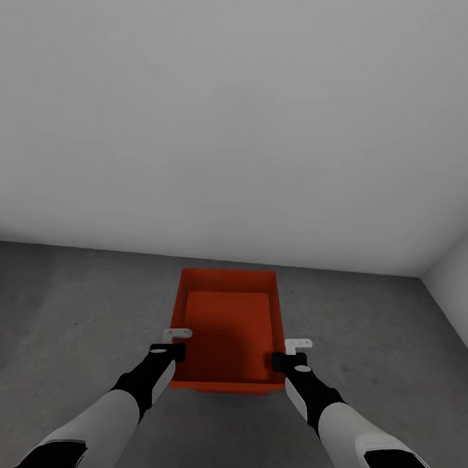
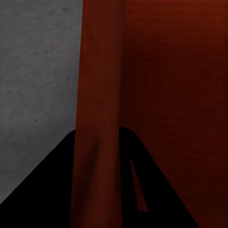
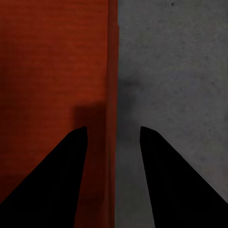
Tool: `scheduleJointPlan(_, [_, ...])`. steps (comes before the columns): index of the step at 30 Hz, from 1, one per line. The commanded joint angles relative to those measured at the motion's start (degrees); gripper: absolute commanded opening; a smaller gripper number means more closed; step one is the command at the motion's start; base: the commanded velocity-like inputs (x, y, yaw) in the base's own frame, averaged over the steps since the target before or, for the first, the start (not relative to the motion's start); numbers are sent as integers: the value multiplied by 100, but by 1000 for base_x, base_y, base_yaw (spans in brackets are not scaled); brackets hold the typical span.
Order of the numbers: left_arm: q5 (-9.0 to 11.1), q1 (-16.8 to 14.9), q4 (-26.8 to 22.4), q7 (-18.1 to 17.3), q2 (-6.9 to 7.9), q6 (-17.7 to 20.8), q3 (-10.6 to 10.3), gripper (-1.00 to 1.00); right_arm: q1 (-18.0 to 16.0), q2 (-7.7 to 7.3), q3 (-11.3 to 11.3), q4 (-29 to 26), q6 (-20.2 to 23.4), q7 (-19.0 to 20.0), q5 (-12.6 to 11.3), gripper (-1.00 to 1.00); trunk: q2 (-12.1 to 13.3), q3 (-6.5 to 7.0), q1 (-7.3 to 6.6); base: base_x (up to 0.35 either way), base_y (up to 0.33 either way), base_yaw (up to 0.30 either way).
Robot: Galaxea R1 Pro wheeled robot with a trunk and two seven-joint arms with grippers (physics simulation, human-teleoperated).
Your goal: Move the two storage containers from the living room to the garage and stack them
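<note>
1. Container (image 1: 228,326): we see one orange-red open bin between our two claws, on or just above the dark grey concrete floor (image 1: 67,308); contact with the floor cannot be told. A plain white-grey wall (image 1: 239,125) stands beyond it.
2. Left claw (image 1: 175,343): at the bin's left wall, near corner. In the left wrist view the wall (image 2: 99,118) runs between the two dark fingers (image 2: 42,190); they seem closed on it.
3. Right claw (image 1: 291,352): at the bin's right wall, near corner. In the right wrist view the wall edge (image 3: 112,95) passes between the fingers (image 3: 57,180), with a visible gap on the floor side (image 3: 180,71); we read this claw as spread, astride the wall, not pinching it.
4. Bin interior (image 3: 47,61) is bare.
</note>
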Motion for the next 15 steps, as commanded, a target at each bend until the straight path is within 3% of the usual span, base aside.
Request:
scheduleJointPlan(1, [18,-2,-23,-18,-12,-369,4,-100,-2,6,-25,16,13,-17,-80,-100,-48,-25,24,0,0,-67])
scheduleJointPlan(10, [18,-2,-32,-18,-12,-367,4,-100,1,8,-26,16,16,-19,-80,-100,-409,-187,221,0,0,-180])
scheduleJointPlan(15, [18,-1,-38,-18,-11,-368,4,-100,3,6,-26,16,15,-19,-80,-100,-609,-276,331,0,0,-26])
